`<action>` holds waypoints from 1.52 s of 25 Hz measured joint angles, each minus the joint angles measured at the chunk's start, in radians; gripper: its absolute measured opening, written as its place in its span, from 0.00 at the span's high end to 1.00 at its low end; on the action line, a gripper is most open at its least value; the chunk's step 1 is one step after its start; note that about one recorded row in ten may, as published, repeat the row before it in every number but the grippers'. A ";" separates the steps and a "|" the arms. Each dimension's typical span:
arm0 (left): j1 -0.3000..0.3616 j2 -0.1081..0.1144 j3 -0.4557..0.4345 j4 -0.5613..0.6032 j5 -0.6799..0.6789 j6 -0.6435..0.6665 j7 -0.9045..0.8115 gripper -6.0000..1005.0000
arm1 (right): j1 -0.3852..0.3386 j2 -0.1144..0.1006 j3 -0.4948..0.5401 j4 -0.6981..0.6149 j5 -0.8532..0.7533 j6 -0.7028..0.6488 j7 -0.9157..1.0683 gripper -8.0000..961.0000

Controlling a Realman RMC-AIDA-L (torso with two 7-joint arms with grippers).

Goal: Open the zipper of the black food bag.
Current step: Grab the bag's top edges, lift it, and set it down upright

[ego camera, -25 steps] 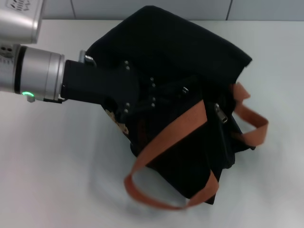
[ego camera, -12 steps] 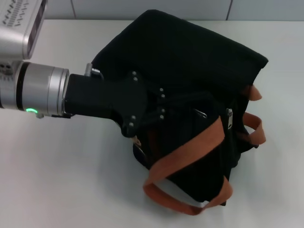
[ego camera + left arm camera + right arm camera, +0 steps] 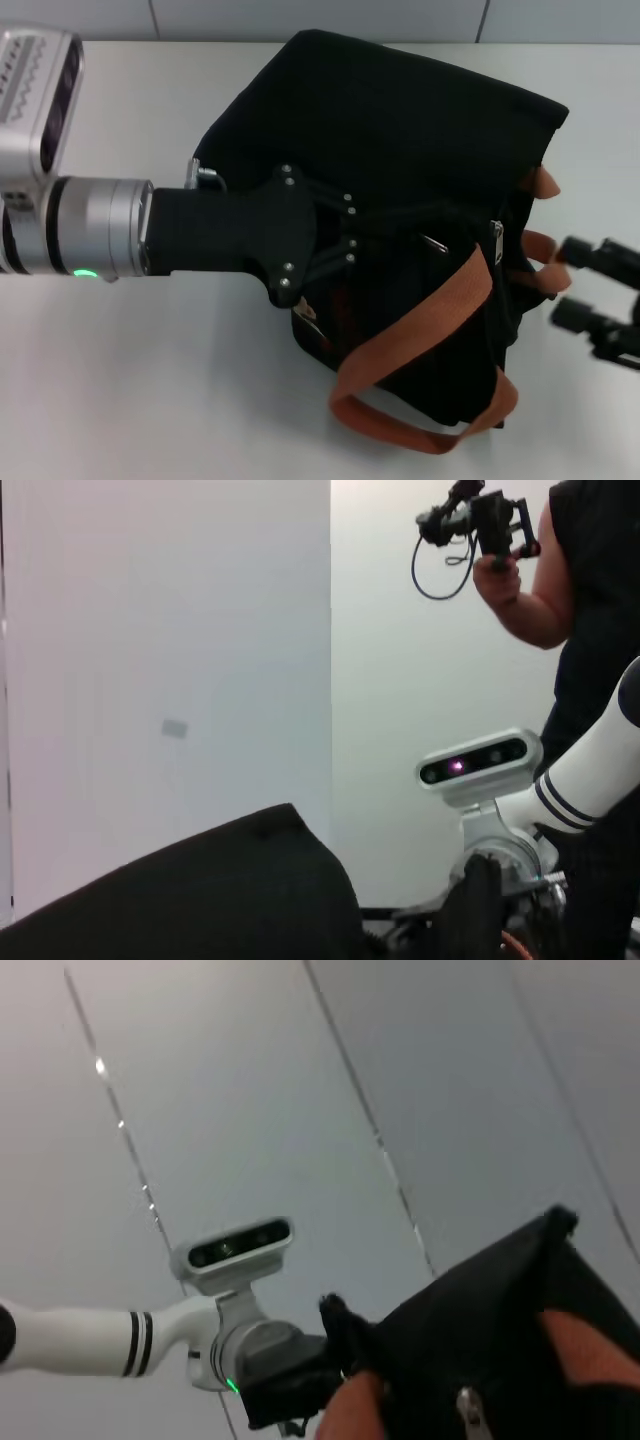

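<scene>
Left end effector clamped on the black food bag, right end effector spread wide; person only in left wrist view.

left claw tips hidden, perhaps gripping fabric

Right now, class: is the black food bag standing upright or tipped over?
Tipped: the black food bag lies on its side, strap handles trailing on the table.
</scene>
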 joint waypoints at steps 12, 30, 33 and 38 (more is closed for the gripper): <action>0.011 -0.002 0.001 -0.061 -0.002 -0.005 0.076 0.90 | 0.054 0.056 -0.002 -0.001 -0.022 0.107 -0.058 0.28; 0.003 -0.004 0.026 -0.091 0.000 -0.041 0.087 0.90 | 0.062 0.065 0.006 0.010 -0.019 0.081 -0.105 0.66; 0.002 -0.004 0.026 -0.095 0.000 -0.043 0.087 0.90 | 0.062 0.065 0.005 0.012 -0.018 0.079 -0.110 0.78; 0.002 -0.004 0.026 -0.096 0.001 -0.046 0.087 0.90 | 0.059 0.065 0.004 0.013 -0.018 0.070 -0.111 0.82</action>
